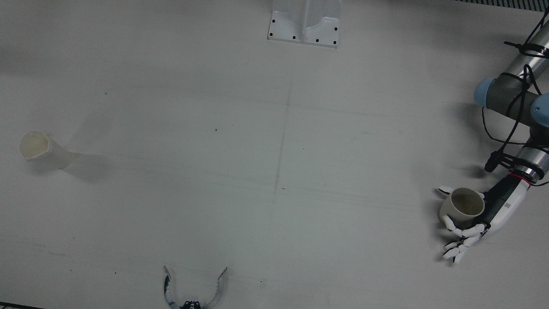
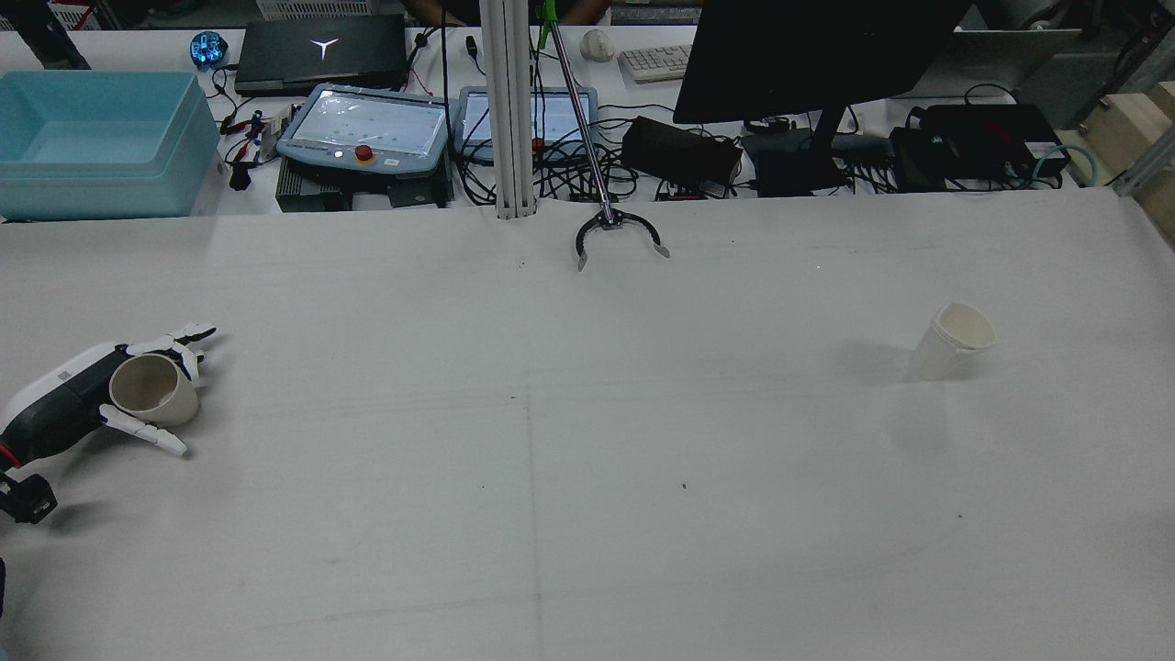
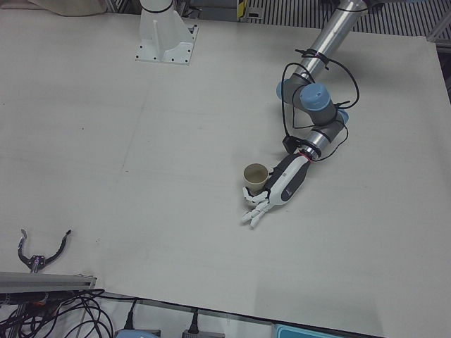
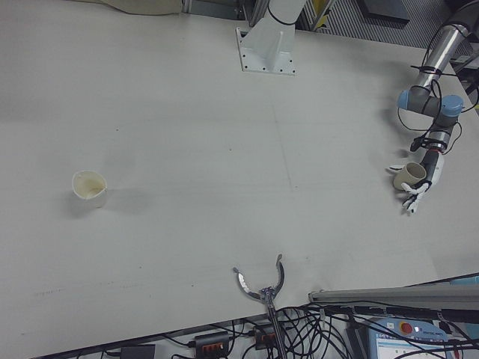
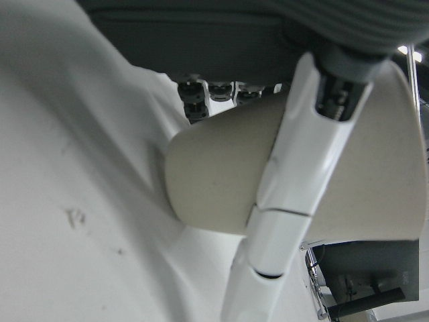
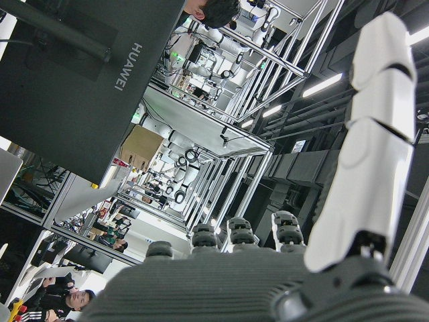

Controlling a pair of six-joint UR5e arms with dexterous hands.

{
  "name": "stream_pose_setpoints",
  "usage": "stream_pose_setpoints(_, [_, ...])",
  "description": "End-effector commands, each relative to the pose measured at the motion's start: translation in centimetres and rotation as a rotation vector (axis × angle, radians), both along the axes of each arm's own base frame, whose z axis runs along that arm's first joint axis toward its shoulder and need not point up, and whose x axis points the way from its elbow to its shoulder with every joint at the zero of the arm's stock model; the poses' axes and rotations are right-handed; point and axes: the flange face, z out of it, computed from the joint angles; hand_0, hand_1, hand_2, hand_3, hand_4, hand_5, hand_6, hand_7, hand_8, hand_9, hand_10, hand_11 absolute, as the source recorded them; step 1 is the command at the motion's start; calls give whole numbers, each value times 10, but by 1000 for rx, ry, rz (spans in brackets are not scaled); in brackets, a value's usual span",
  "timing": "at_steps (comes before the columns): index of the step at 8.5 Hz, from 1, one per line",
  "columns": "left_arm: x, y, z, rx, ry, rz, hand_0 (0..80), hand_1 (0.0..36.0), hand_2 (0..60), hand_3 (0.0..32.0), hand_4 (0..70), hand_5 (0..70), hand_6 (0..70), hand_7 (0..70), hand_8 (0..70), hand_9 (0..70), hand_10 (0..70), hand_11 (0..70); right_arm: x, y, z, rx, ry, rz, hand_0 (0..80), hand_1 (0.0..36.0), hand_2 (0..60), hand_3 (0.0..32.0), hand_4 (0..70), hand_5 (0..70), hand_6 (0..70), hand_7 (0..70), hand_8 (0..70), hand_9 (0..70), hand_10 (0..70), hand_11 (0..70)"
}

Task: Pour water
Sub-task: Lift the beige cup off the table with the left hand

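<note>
The left hand [image 1: 480, 225] lay low over the table [image 1: 274, 171], palm turned toward a beige cup [image 1: 462, 207], its white fingers [image 1: 465, 232] curled round the cup's far side and one more digit reaching past the rim on the other side. In the left hand view a white finger [image 5: 295, 194] crossed the cup's wall and pressed against it, so the hand was closed on that cup. The left arm [image 3: 310, 105] came down from the table's back corner, bent at the blue-capped joints and ran out almost level to the wrist.

That cup stood upright, mouth open to the ceiling, right at the table's left side as the robot counts it. Whether it held water could not be made out.

Well apart, across the whole table, a second pale cup [image 1: 40, 148] stood alone on the robot's right half, with nothing touching it.

The right hand [image 6: 335, 201] showed only in its own camera, pointed at the room with one white finger out straight; its state could not be told.
</note>
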Motion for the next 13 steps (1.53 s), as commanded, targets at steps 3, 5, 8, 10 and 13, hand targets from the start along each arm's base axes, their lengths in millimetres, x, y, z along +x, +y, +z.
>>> stream_pose_setpoints(3, [-8,1,3,-60,26,-18,800,360,600,0,700,700,327,420,178,183,146,246,-1,-2,5,-8,-4,1,507,189,133,88,5,71,64,70,66,42,0,0])
stream_pose_setpoints(5, [-11,4,0,-154,120,9,800,360,600,0,700,700,362,449,199,199,159,266,-1,-2,5,-7,-5,1,508,189,136,96,8,71,64,73,63,39,0,0])
stream_pose_setpoints(8, [-20,13,5,-209,195,27,800,360,600,0,700,700,269,208,147,86,130,220,-1,-2,5,-7,-5,1,511,191,134,98,6,71,63,71,63,38,0,0])
stream_pose_setpoints(10, [-29,25,1,-205,219,37,800,360,600,0,700,700,194,146,99,30,98,172,-1,-5,0,3,-7,2,511,192,133,98,8,72,64,72,65,41,0,0])
stream_pose_setpoints(13, [-26,22,-9,-193,289,51,800,360,600,0,700,700,161,140,82,20,93,164,-10,-13,-4,13,-5,-17,511,192,137,102,17,72,68,77,67,43,0,0])
